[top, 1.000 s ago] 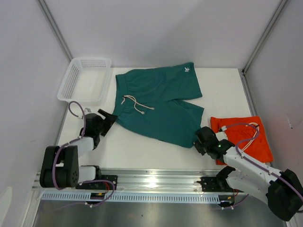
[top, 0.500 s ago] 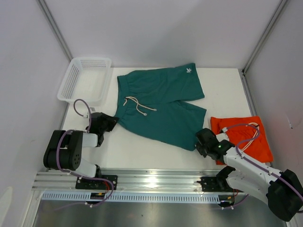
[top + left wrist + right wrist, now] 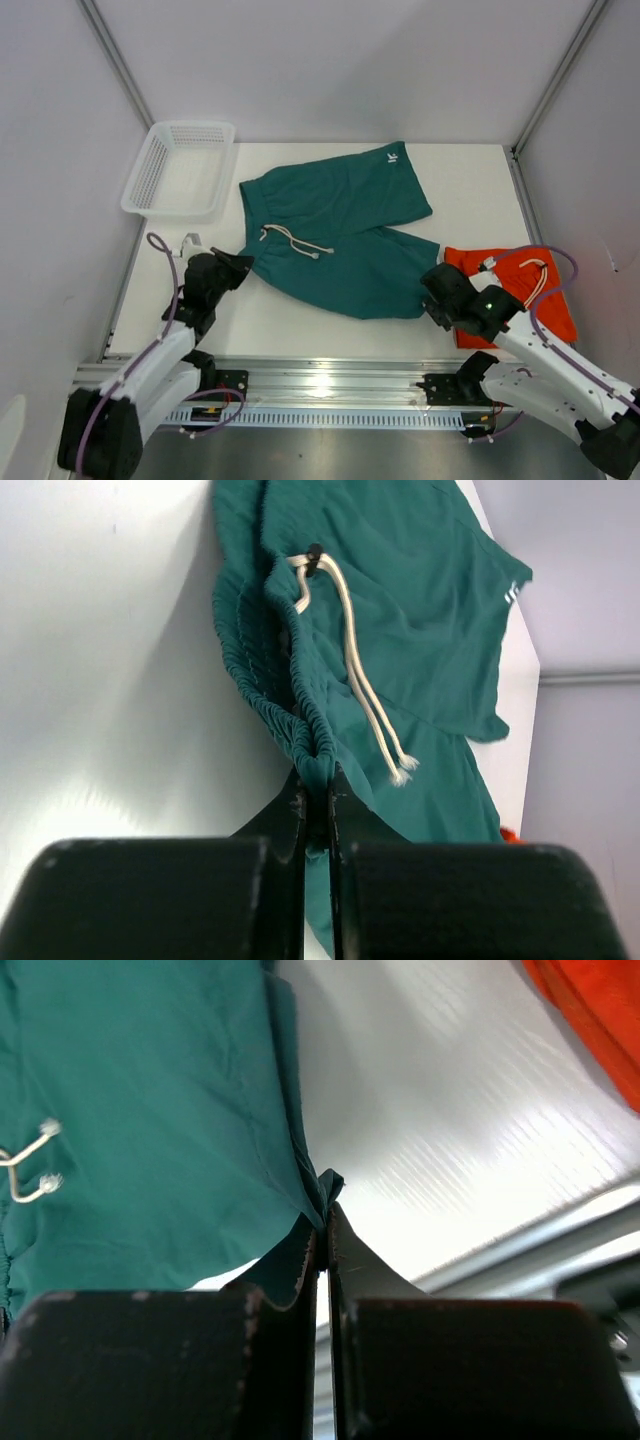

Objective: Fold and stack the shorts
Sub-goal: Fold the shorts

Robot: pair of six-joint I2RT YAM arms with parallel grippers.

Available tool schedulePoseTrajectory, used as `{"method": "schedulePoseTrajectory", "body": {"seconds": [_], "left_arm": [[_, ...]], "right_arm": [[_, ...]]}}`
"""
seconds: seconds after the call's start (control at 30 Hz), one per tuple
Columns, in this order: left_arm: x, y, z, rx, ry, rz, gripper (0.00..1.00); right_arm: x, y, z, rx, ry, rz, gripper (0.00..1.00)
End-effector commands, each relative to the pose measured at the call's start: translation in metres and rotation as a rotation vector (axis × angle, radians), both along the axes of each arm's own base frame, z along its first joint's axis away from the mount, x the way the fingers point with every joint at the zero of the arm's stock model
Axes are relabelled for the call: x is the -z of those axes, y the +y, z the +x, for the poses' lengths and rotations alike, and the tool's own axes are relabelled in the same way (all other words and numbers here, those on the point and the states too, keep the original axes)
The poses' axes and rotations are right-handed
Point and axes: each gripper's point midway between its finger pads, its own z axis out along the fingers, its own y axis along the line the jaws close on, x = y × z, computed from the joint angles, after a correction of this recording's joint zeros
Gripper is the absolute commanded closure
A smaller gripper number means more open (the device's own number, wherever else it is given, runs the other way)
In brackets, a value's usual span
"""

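The teal green fabric shorts (image 3: 340, 235) are spread out with their near edge lifted off the white table (image 3: 470, 190) by both grippers and their far part still lying on it, just to the right of the white mesh plastic basket (image 3: 172, 210), with their gathered waistband on the side nearer to the basket and a white drawstring (image 3: 295, 240) lying on the cloth. The left gripper (image 3: 243, 262), below the basket toward the arm bases, has its jaws pressed together on the near corner of this waistband. The right gripper (image 3: 432, 285), well apart from the basket, is clamped on the corner of the near leg's hem. The bright orange-red fabric shorts (image 3: 555, 315) lie farthest from the basket, just beside the teal pair, partly under the right arm.
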Motion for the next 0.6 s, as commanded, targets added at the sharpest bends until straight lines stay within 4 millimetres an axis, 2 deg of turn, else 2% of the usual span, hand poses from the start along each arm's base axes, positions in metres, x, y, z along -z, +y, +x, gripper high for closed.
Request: {"method": "schedulePoseTrajectory", "body": {"seconds": [0.0,0.07,0.13,0.17,0.23,0.27,0.33,0.37,0.4,0.43,0.47,0.57], "left_arm": [[0.027,0.013,-0.048,-0.064,0.157,0.081,1.00],[0.021,0.017,-0.056,-0.098,0.169,0.048,1.00],[0.018,0.025,-0.069,-0.133,0.199,0.053,1.00],[0.002,0.026,-0.066,-0.146,0.176,0.044,1.00],[-0.001,0.033,-0.072,-0.172,0.208,0.073,1.00],[-0.017,0.034,-0.068,-0.191,0.187,0.060,1.00],[-0.018,0.039,-0.068,-0.230,0.240,0.075,1.00],[-0.026,0.039,-0.064,-0.241,0.243,0.071,1.00],[-0.020,0.042,-0.069,-0.259,0.294,0.084,1.00],[-0.021,0.043,-0.065,-0.290,0.327,0.078,1.00],[-0.028,0.043,-0.062,-0.297,0.332,0.080,1.00],[-0.040,0.042,-0.050,-0.311,0.324,0.079,1.00]], "right_arm": [[-0.013,-0.035,-0.023,0.052,0.024,-0.116,1.00],[-0.022,-0.037,-0.021,0.055,-0.009,-0.103,1.00],[-0.041,-0.039,-0.014,0.066,-0.063,-0.097,1.00],[-0.048,-0.040,-0.012,0.059,-0.081,-0.111,1.00],[-0.070,-0.039,0.000,0.059,-0.139,-0.117,1.00],[-0.075,-0.040,0.008,0.044,-0.153,-0.163,1.00],[-0.094,-0.039,0.025,0.043,-0.186,-0.174,1.00],[-0.096,-0.031,0.037,0.021,-0.183,-0.180,1.00],[-0.099,-0.031,0.043,-0.014,-0.178,-0.210,1.00],[-0.108,-0.035,0.054,0.004,-0.191,-0.206,1.00],[-0.111,-0.025,0.068,-0.019,-0.206,-0.179,1.00],[-0.127,-0.029,0.099,-0.037,-0.267,-0.182,1.00]]}}
